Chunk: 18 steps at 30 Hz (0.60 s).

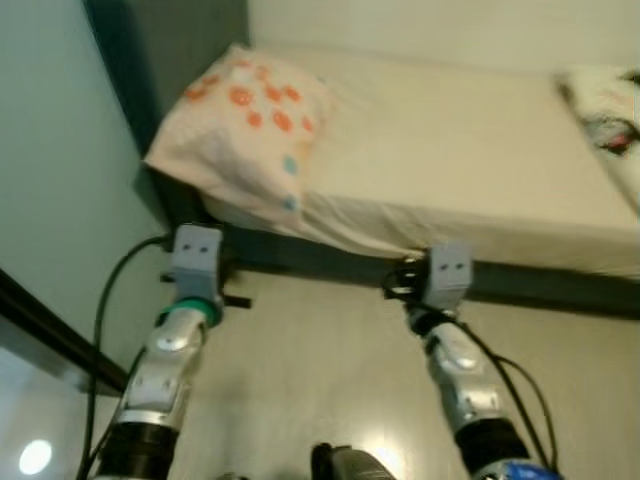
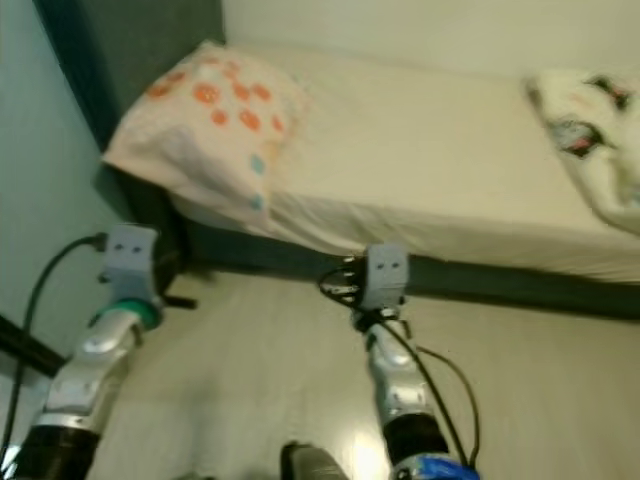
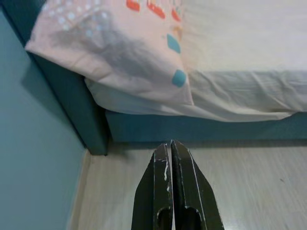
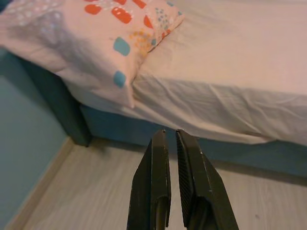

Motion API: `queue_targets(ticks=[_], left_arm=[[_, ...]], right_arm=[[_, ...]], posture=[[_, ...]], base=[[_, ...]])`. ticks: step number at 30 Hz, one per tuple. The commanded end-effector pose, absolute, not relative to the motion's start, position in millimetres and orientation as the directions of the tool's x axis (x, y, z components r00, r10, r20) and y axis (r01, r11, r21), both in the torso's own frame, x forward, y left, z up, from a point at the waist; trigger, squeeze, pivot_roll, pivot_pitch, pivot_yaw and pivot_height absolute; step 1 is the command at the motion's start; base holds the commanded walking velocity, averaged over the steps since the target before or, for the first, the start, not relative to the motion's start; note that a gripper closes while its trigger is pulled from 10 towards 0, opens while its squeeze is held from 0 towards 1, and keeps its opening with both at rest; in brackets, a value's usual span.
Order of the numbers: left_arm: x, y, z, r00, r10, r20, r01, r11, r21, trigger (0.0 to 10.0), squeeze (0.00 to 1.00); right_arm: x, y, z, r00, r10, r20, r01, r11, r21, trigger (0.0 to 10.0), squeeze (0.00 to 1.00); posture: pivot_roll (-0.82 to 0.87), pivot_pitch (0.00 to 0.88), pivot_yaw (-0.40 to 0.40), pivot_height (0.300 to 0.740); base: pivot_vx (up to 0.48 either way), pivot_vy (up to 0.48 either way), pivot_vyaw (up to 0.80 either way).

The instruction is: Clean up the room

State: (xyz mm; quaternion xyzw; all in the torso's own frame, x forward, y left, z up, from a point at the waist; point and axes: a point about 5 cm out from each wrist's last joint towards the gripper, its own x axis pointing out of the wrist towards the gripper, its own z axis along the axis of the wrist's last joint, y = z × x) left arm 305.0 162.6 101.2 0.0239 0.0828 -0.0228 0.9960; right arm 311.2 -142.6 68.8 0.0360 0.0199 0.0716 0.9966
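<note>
1. Teal wall is on your far left, smooth and matt, meeting a dark headboard at the bed's corner.
2. Your left pincer hangs low over the floor just short of the bed frame, its fingers pressed together and pinching nothing.
3. Up from it lies the pillow: soft, plump, pale pink cotton with orange and blue blotches, one corner drooping over the mattress edge. You'd judge it needs squaring up against the headboard.
4. Next comes the sheet, cream, faintly creased, tucked loosely so it sags in folds down the side above the dark frame.
5. Your right pincer points at that sagging edge from the floor side, fingers close to each other with a thin slit between, holding nothing.
6. On the far right of the bed a crumpled white cloth with dark and red marks lies bunched; you cannot tell what it is.
7. Pale wood-look flooring is glossy and bare where you can see it. Progress looks early: nothing is in either pincer, and the pillow, sheet and cloth all appear untidied.
</note>
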Motion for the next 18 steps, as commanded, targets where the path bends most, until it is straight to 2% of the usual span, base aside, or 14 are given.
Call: queue_targets(ticks=[1, 18], left_arm=[[304.6, 156.6, 99.3, 0.982, -0.066, -0.176, 0.072, 0.997, 0.024, 10.0, 0.00], [304.3, 155.7, 98.1, 0.982, -0.070, -0.176, 0.072, 0.997, 0.004, 10.0, 0.00]], right_arm=[[308.9, -151.2, 63.6, 0.991, 0.119, -0.060, -0.114, 0.990, 0.083, 10.0, 0.00], [309.9, -150.5, 63.5, 0.990, 0.126, -0.060, -0.120, 0.988, 0.093, 10.0, 0.00]], posture=[[-0.03, 0.005, 0.007, 0.740], [-0.02, 0.005, 0.005, 0.740]], base=[[0.000, 0.000, -0.80], [0.000, 0.000, -0.80]])
